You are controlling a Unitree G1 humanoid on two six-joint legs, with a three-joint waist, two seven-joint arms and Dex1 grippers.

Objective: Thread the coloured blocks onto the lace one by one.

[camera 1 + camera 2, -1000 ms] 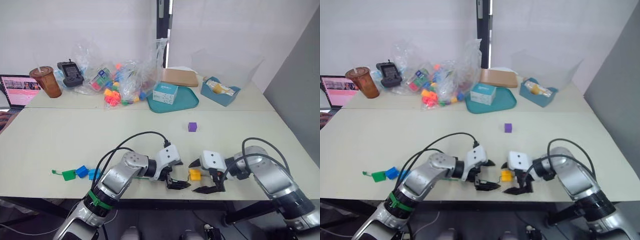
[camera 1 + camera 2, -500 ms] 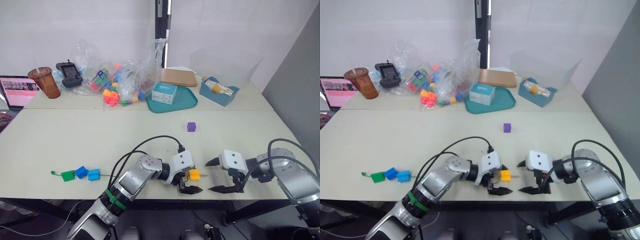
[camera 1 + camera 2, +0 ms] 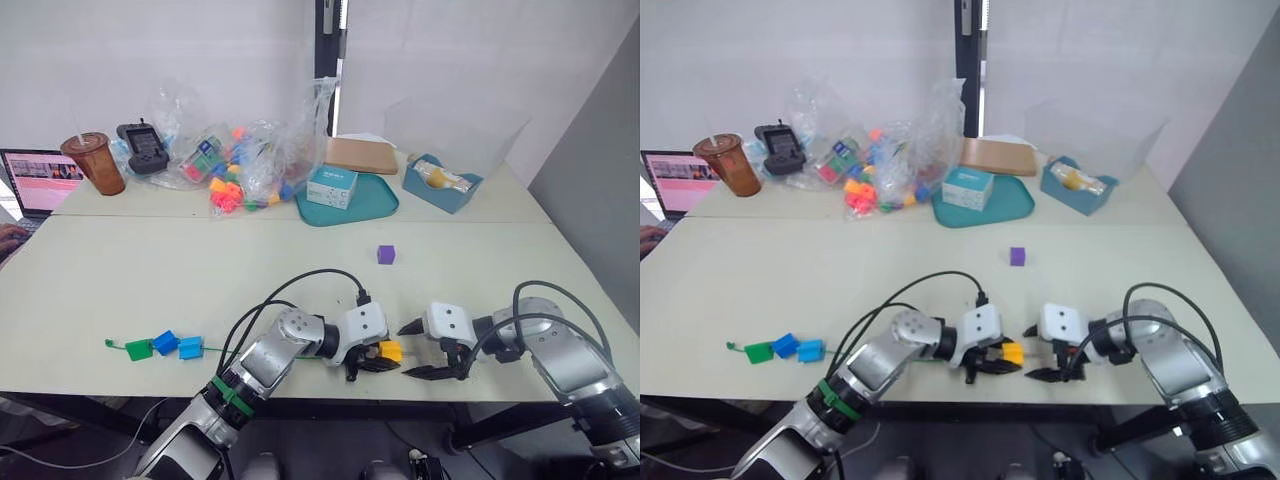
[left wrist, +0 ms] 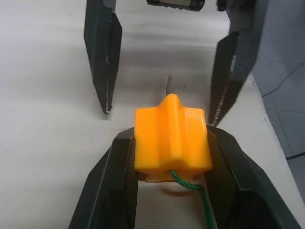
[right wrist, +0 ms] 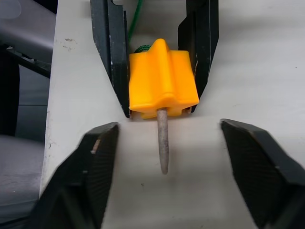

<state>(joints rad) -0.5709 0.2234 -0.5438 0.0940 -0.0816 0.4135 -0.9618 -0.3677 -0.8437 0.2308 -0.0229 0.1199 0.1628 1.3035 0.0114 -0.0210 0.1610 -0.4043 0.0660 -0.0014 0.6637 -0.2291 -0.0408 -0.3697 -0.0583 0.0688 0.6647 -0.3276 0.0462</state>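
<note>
My left gripper (image 4: 171, 145) is shut on the orange-yellow block (image 4: 171, 138) at the table's front edge. The green lace (image 4: 202, 210) runs through the block, and its stiff tip (image 5: 163, 143) sticks out of the far side. Facing it, my right gripper (image 5: 167, 129) is open, one finger on each side of the tip without touching it. The two grippers (image 3: 375, 358) (image 3: 413, 350) almost meet. Further left on the table, a green block (image 3: 138, 349) and two blue blocks (image 3: 165, 342) (image 3: 190, 348) lie in a row along the lace. The purple block (image 3: 386, 255) lies alone mid-table.
At the back stand a plastic bag of multicoloured toy pieces (image 3: 240, 165), a teal tray (image 3: 375, 208) with a small box, a blue bin (image 3: 440, 180), a brown cup (image 3: 92, 163) and a laptop (image 3: 35, 180). The table's front edge lies just below both grippers.
My left gripper has closed on the orange-yellow block. My right gripper has moved left toward the block, its fingers narrowing around the lace tip.
</note>
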